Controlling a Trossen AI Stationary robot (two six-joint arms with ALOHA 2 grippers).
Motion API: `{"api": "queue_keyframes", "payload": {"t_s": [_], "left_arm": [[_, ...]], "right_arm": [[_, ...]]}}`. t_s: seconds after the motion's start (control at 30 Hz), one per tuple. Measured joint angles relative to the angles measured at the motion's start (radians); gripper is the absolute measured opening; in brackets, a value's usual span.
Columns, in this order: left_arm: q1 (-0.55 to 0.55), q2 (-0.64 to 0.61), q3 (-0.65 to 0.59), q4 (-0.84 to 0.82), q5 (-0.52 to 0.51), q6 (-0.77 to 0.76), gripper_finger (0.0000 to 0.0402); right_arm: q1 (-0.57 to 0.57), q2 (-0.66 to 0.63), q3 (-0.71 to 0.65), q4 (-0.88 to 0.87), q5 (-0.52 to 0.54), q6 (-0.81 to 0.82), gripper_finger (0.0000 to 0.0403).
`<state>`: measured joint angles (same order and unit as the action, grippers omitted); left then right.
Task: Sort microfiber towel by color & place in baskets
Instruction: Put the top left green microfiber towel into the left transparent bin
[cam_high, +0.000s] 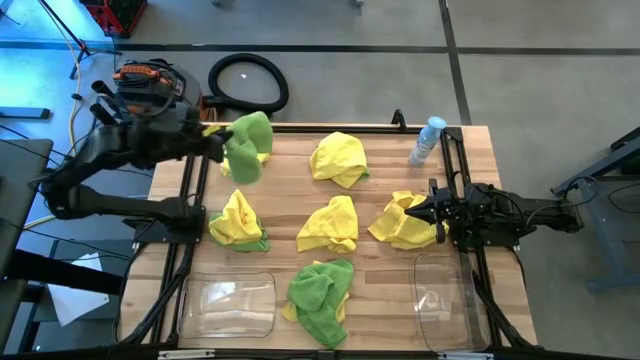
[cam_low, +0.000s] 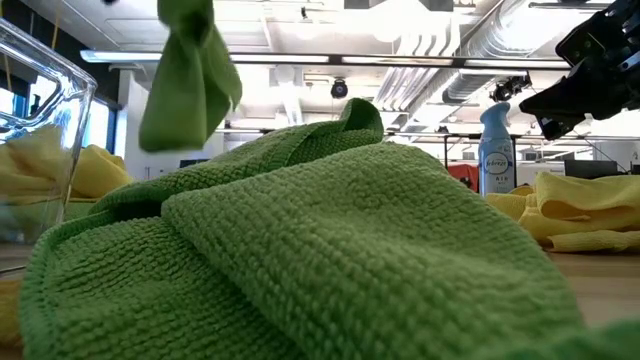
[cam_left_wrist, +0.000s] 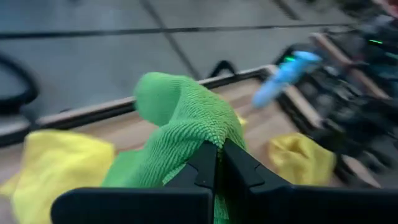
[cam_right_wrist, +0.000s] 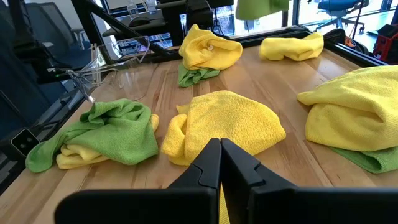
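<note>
My left gripper is shut on a lime green towel, held up over the table's far left; the towel also shows in the low view. My right gripper is shut and empty. It hovers above a yellow towel at the right, and the low view shows it clear of the towel. Other yellow towels lie crumpled on the table. A yellow towel lying on a green one is at the left. A green towel lying on a yellow one is near the front. Two clear baskets stand at the near edge. My left gripper pinches a bunched part of the green towel between its two shut fingers, coming from the table's left side. How many layers it holds, I cannot tell. The towel hangs slack below the gripper, lifted clear of the table.
A clear spray bottle with a blue cap stands at the far right corner. A yellow cloth lies at the far left, beneath the held towel. Black frame rails run along both table sides. A black hose lies on the floor beyond the table.
</note>
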<state>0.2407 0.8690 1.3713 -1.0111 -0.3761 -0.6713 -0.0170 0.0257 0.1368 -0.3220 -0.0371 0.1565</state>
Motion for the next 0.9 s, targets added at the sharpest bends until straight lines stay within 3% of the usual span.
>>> {"api": "queue_keyframes", "payload": {"t_s": [0.27, 0.63, 0.9], "left_arm": [[-0.272, 0.035, 0.138, -0.075, 0.058, -0.023, 0.0000], [-0.658, 0.161, 0.144, -0.079, 0.078, -0.124, 0.0000], [-0.897, 0.226, 0.144, -0.078, 0.028, -0.317, 0.0000]], "right_arm": [[0.000, 0.000, 0.000, 0.000, 0.000, 0.000, 0.0000], [0.000, 0.000, 0.000, 0.000, 0.000, 0.000, 0.0000], [0.000, 0.000, 0.000, 0.000, 0.000, 0.000, 0.0000]]}}
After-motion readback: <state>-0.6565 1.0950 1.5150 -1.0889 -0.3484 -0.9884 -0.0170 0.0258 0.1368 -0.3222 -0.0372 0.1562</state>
